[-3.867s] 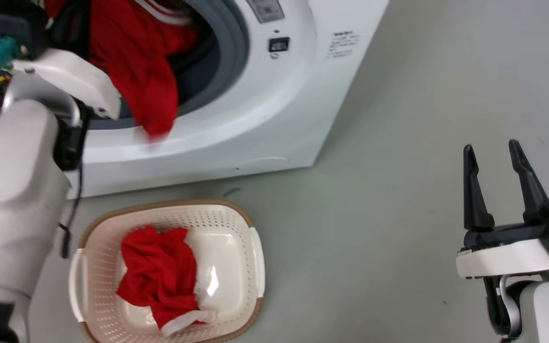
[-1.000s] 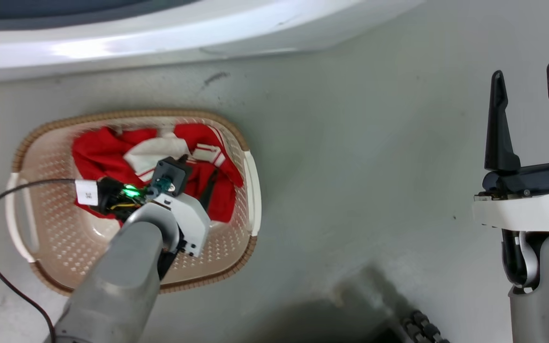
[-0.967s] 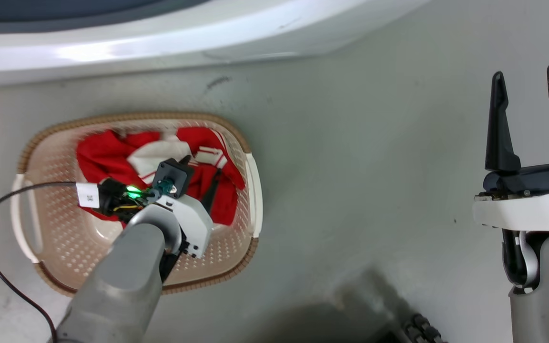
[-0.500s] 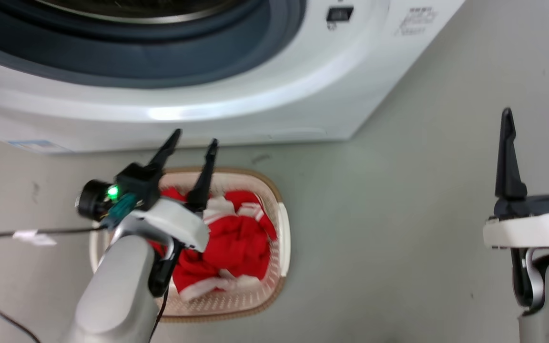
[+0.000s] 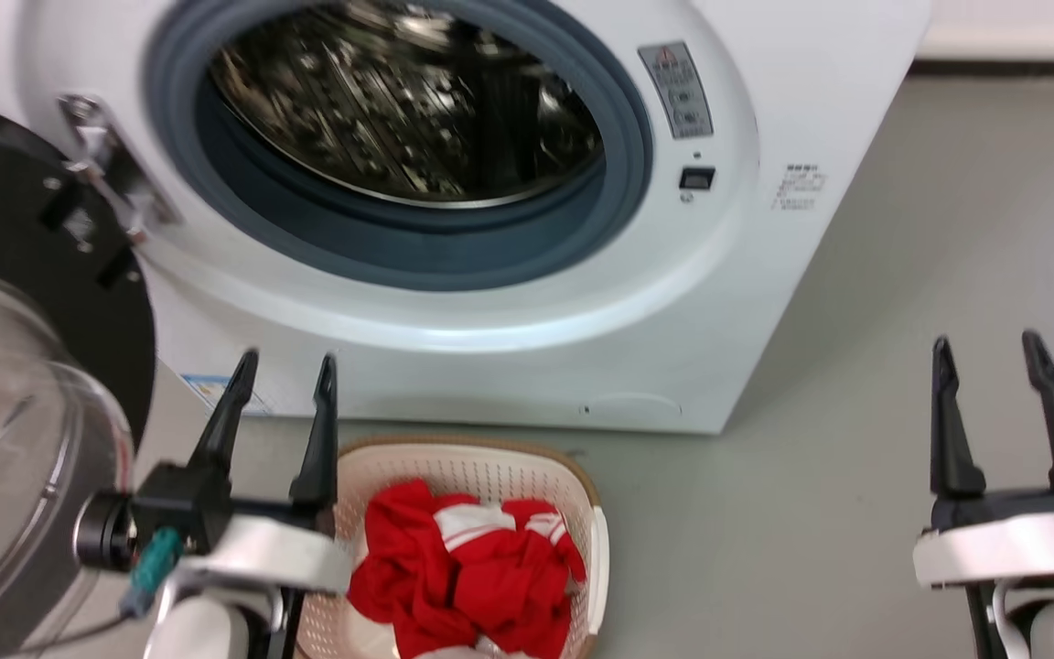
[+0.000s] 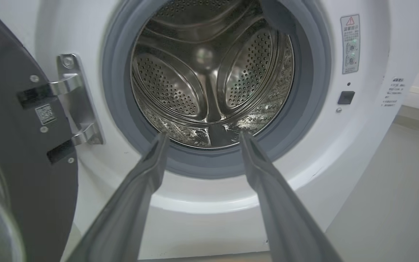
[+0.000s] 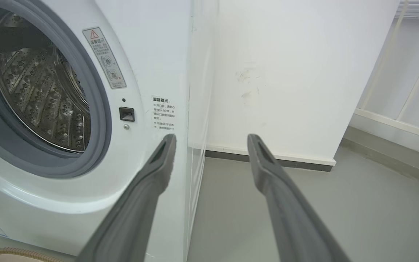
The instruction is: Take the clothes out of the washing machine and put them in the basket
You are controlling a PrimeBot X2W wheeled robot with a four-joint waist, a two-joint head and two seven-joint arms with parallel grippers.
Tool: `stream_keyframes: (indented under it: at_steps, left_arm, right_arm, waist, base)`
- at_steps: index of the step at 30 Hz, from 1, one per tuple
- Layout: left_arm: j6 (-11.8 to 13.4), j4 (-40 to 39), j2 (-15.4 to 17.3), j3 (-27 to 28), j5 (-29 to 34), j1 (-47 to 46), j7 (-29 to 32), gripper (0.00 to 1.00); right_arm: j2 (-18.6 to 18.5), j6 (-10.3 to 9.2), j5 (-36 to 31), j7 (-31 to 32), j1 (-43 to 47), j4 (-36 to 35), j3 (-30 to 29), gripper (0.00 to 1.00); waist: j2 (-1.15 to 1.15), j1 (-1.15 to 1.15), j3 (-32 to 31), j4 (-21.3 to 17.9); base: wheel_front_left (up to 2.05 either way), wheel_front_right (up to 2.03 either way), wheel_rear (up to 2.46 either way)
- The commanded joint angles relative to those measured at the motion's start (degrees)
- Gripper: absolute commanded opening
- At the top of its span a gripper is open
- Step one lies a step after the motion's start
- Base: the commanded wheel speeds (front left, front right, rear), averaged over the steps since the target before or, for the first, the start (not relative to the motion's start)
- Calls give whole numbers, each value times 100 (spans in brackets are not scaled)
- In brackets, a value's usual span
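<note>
Red clothes [image 5: 481, 567] sit in the basket [image 5: 490, 448] just right of the nearer left gripper [image 5: 287, 357], spread and empty, while the drum [image 6: 209, 72] looks bare.

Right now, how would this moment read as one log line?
drum: no clothes seen | red clothes: in laundry basket | left pincer: open | right pincer: open

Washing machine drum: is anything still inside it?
The drum looks empty: bare perforated steel. Its front floor, behind the grey door seal, is hidden.
</note>
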Motion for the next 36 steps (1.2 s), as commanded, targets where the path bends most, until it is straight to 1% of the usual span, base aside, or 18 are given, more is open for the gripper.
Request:
stream_keyframes:
  at_steps: [1,7,13,16,20,36]
  left_arm:
    - [68,-129,-49,76,137,210,-13,100]
    - [382,-465,-213,254,513,881,-13,100]
    - [542,-506,-267,320,758,1404,-13,100]
    - [620,-570,-297,363,759,1543,-13,100]
    - [605,-578,-311,333,808,1635,-13,100]
    - [582,-546,-280,274,846,1503,-13,100]
  right_arm:
    - [-3,-6,43,-11,167,-46,18,100]
    - [-3,-6,127,-11,691,-179,90,100]
    - [-2,-6,242,-11,1051,-262,131,100]
    - [-2,-6,287,-11,1134,-340,148,100]
    - [-2,-6,326,-11,1171,-359,138,100]
    - [-2,-6,376,-11,1072,-287,174,100]
  waist:
    - [0,2,-323,136]
    - [0,2,-637,109]
    - [0,2,-940,-22]
    - [0,2,-1004,-86]
    - [0,2,-1038,-132]
    - [0,2,-997,-222]
  base:
    - [0,0,0]
    - [0,0,0]
    - [0,0,0]
    - [0,0,0]
    - [0,0,0]
    - [0,0,0]
